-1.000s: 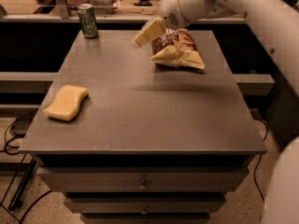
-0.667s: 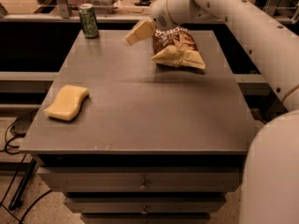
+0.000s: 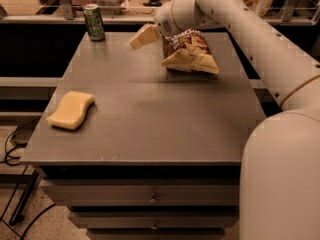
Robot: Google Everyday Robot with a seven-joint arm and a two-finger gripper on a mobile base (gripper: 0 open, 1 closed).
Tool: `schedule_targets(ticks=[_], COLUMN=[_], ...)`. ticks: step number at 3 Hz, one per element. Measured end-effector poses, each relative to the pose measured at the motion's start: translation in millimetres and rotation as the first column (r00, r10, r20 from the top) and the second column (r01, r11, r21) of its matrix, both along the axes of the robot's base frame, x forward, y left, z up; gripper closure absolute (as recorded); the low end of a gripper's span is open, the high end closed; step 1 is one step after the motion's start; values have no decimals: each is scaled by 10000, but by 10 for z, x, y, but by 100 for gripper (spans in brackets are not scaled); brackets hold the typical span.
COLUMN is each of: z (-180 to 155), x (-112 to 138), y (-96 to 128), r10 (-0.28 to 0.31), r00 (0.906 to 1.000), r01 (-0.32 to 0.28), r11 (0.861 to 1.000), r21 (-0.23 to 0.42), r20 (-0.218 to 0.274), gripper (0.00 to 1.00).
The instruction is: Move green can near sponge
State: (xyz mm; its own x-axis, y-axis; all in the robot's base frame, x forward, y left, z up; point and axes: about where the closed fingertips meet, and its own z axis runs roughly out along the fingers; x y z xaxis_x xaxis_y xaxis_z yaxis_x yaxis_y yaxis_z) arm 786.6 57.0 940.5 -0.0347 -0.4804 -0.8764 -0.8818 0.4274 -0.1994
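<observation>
The green can [image 3: 94, 22] stands upright at the far left corner of the grey table [image 3: 145, 109]. The pale yellow sponge [image 3: 71, 110] lies near the table's left edge, well in front of the can. My gripper [image 3: 141, 37], with cream fingers, hangs above the far middle of the table, to the right of the can and just left of a brown chip bag. It holds nothing.
A brown chip bag [image 3: 190, 51] lies at the far right of the table, right beside the gripper. My white arm [image 3: 260, 54] reaches in from the right. Drawers [image 3: 150, 199] sit under the tabletop. Cables lie on the floor at the left.
The gripper has moved left across the far side of the table, away from the chip bag and closer to the green can. Can and sponge have not moved.
</observation>
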Motion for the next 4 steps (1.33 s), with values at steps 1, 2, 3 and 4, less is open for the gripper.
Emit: schedule_targets(ticks=[1, 2, 3, 4], z=[-49, -88, -231, -519], x=[193, 401, 619, 1050], y=[208, 472, 754, 1271], r10=[-260, -373, -655, -1048], r00=[9997, 9993, 9977, 9921], r01=[259, 369, 666, 1146], r11=[9992, 9971, 9935, 9808], r21=[318, 664, 926, 1578], r20=[5, 39, -145, -695], gripper=[0, 0, 0, 0])
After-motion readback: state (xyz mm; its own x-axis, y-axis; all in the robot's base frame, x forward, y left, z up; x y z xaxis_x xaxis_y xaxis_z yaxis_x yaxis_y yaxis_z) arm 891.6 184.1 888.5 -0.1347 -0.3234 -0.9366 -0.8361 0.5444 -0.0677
